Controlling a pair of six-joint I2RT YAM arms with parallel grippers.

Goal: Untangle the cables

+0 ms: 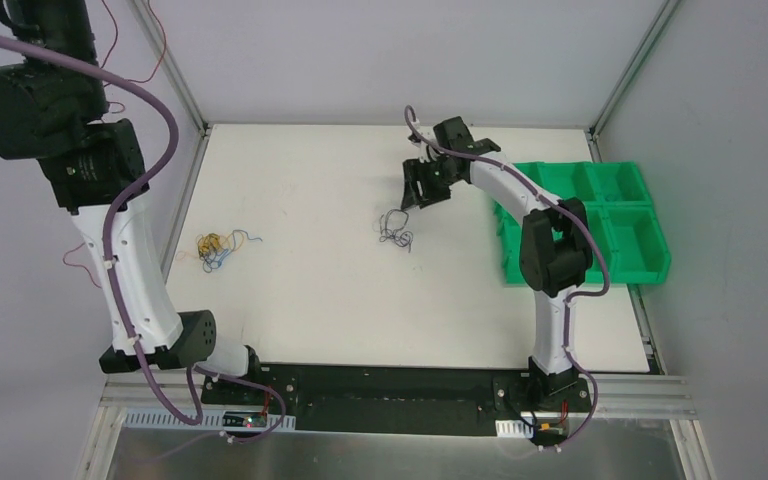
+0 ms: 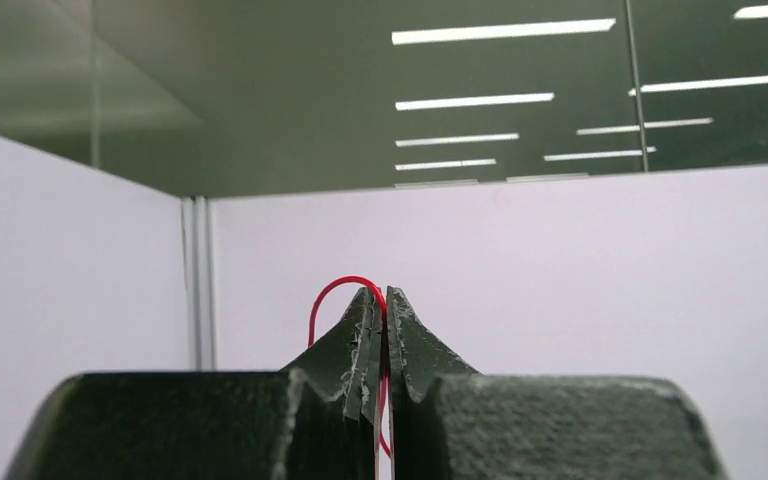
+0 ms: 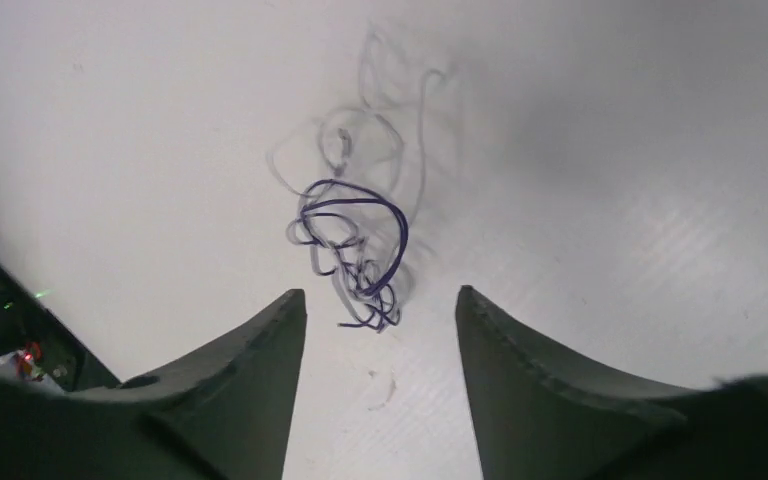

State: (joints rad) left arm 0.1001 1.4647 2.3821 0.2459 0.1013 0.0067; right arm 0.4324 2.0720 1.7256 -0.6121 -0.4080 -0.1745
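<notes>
My left gripper (image 2: 384, 292) is raised high, pointing up at the wall, and is shut on a thin red wire (image 2: 347, 278) that loops over its left fingertip. In the top view the red wire (image 1: 165, 45) trails beside the raised left arm; the fingers do not show there. A yellow-orange and blue bundle (image 1: 218, 248) lies on the table's left. A black-purple and white bundle (image 1: 394, 228) lies mid-table. My right gripper (image 1: 422, 185) hovers just behind it, open and empty. In the right wrist view the bundle (image 3: 355, 250) lies just beyond the gap between the fingertips (image 3: 380, 295).
Green bins (image 1: 600, 215) stand at the table's right edge, beside the right arm. Grey walls with metal posts (image 1: 175, 70) close in the table at the back and sides. The table (image 1: 310, 300) is white.
</notes>
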